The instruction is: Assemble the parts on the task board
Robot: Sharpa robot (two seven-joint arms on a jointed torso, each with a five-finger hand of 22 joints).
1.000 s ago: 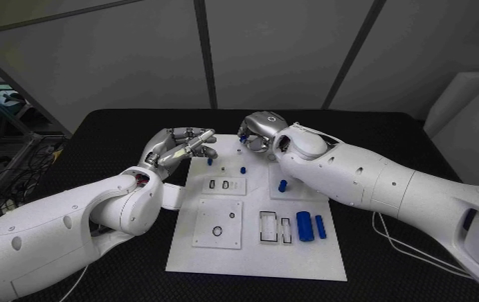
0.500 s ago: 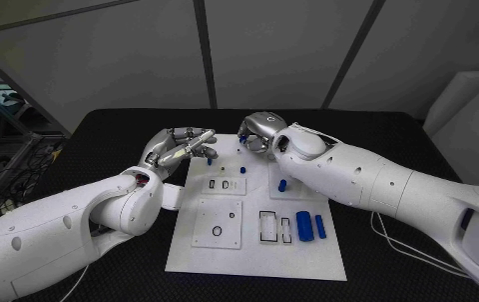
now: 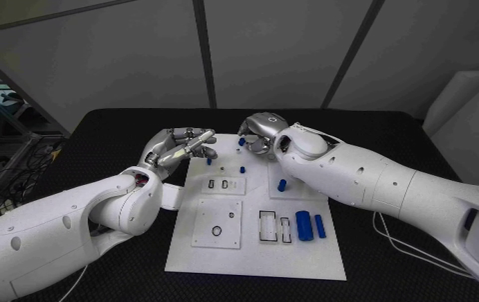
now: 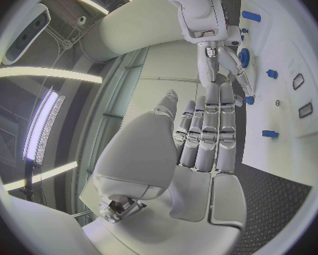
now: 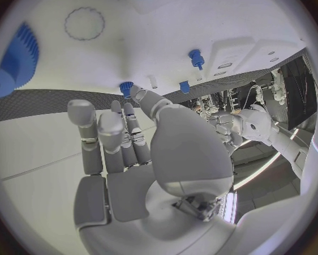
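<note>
You are early in the job, by the look of it: on the task board [image 3: 250, 260] two blue cylinders [image 3: 311, 225] lie loose beside empty slots, while small blue pegs [image 3: 243, 170] stand at the far end. Your left hand [image 3: 183, 146] and right hand [image 3: 257, 131] hover over that far edge, near the pegs. Neither holds anything.

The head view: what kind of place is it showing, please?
Probably a robotics lab or test cell. A white task board with small blue parts lies on a black table, grey panel walls stand behind, and the left hand and right hand work over it.
</note>
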